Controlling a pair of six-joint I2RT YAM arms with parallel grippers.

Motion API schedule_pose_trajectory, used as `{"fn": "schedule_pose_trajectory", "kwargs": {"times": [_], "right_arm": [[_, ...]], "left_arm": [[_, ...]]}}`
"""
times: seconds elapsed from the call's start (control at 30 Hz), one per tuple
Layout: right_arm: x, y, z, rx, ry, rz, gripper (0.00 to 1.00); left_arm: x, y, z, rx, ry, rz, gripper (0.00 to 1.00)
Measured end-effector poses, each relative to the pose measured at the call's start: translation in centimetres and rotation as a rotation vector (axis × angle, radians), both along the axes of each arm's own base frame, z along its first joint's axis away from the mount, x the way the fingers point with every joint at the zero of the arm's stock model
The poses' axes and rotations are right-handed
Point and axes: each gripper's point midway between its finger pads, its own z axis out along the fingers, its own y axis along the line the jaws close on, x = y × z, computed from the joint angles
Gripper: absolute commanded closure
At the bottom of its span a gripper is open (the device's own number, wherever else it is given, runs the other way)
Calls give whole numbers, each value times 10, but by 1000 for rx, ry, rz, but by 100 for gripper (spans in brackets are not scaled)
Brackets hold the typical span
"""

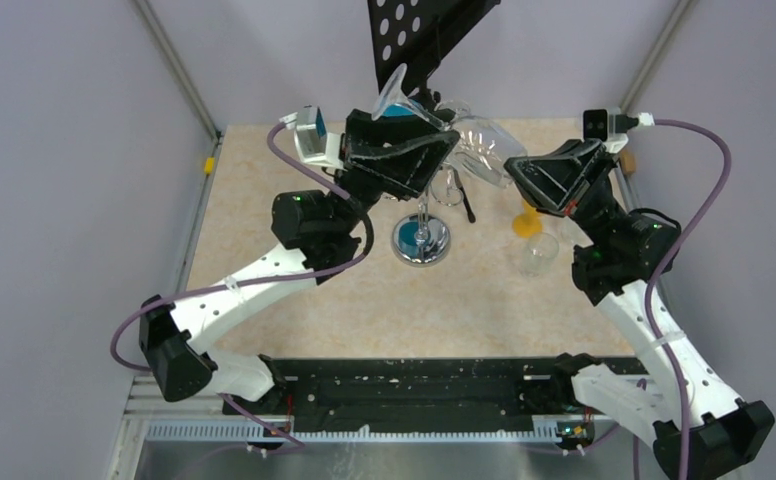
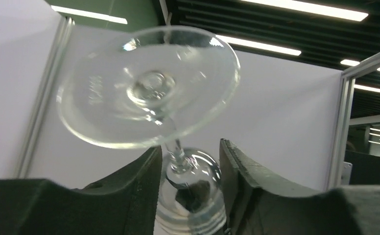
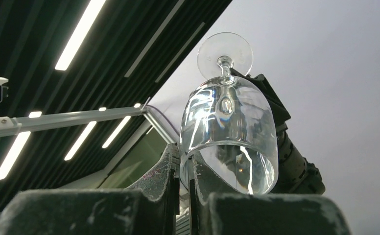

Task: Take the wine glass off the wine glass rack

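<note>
**Glass up in the air, right gripper has it by the rim**

Your wine glass hangs tilted above the table, level with the scrolled top of the rack and just to its right. Its foot points up and back, and its bowl faces your right arm. From above you cannot tell whether any part is touching the wire arms.

Your right gripper is clamped on the wall of the bowl at the rim, one finger inside and one outside. Your left gripper is loose: its fingers stand apart on either side of the stem, with daylight on both sides.

This looks like the handover step, with the weight on the right pinch alone. Next, draw the left gripper straight back along the stem so it does not knock the foot. Then carry the glass clear of the rack and down to bare table, away from the other glass standing near your right arm. A rim pinch on smooth glass is a poor hold, so move slowly and avoid swinging it.
</note>
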Motion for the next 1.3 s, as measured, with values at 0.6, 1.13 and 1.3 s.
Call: {"fn": "schedule_pose_trajectory", "kwargs": {"times": [0.6, 1.13, 1.3], "right_arm": [[9, -15, 6, -218, -18, -410, 100], [40, -148, -35, -837, 252, -1269, 100], [67, -182, -103, -1187, 487, -1394, 100]], "left_arm": [[-8, 9, -44, 287, 31, 121, 20], [52, 56, -115, 661, 240, 595, 9], [61, 72, -131, 721, 301, 679, 9]]}}
